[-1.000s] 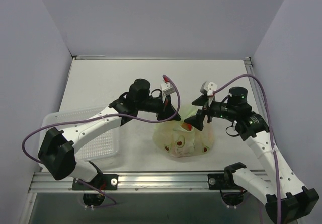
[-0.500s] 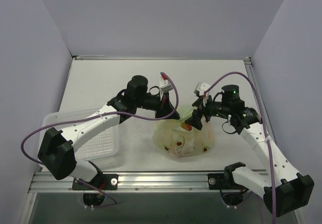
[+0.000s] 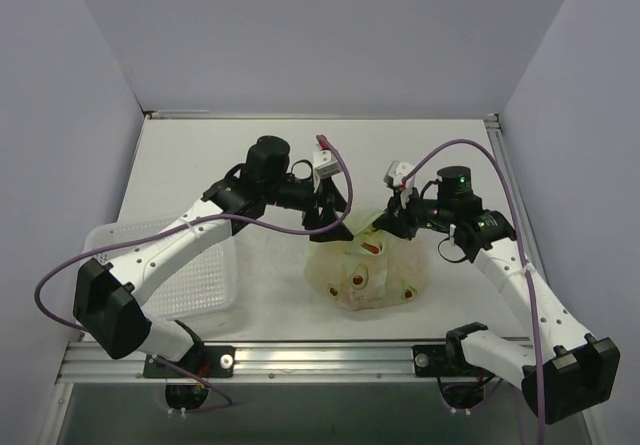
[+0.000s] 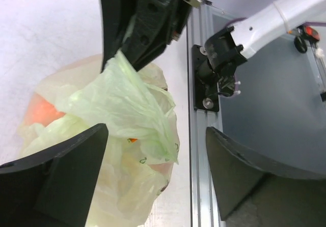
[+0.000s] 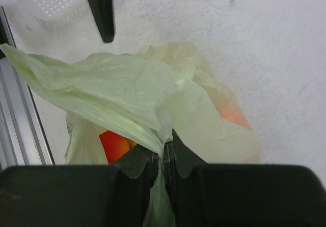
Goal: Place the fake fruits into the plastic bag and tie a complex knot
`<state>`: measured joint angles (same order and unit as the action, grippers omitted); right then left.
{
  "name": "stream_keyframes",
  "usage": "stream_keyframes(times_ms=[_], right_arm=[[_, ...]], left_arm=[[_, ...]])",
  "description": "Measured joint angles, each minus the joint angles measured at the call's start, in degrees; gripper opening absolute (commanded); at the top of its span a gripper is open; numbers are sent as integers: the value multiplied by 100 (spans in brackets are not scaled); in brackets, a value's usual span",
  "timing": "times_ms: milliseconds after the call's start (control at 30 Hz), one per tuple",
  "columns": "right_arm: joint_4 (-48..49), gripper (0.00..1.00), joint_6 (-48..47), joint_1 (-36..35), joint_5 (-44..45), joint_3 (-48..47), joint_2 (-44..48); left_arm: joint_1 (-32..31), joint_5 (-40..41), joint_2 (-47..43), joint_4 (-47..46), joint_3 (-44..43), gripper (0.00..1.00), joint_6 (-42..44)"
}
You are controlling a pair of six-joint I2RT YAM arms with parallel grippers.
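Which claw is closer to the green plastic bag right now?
Right. The right gripper is shut on the plastic bag, pinching its upper film. The left gripper is open, its jaws wide on either side of the same flap without gripping it.

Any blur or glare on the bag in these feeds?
Top external: even light, no glare, plastic bag sharp. Left wrist: bag film crisp, its own near jaws are soft, featureless black. Right wrist: film pinched in the jaws is sharp; table bright but not blown out.
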<state>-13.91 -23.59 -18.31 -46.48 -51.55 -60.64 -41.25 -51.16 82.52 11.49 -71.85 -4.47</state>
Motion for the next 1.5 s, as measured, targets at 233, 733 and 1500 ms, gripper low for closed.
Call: stream_keyframes(times_ms=[233, 733, 1500], right_arm=[[2, 0, 144, -55, 0, 0, 216], [0, 0, 625, -544, 645, -2, 280], [-170, 0, 7313, -413, 2688, -1172, 824]], left_arm=[[81, 535, -153, 778, -372, 97, 1268], [-560, 1213, 90, 1884, -828, 60, 2490], [81, 1279, 1447, 2341, -4028, 0, 1449]])
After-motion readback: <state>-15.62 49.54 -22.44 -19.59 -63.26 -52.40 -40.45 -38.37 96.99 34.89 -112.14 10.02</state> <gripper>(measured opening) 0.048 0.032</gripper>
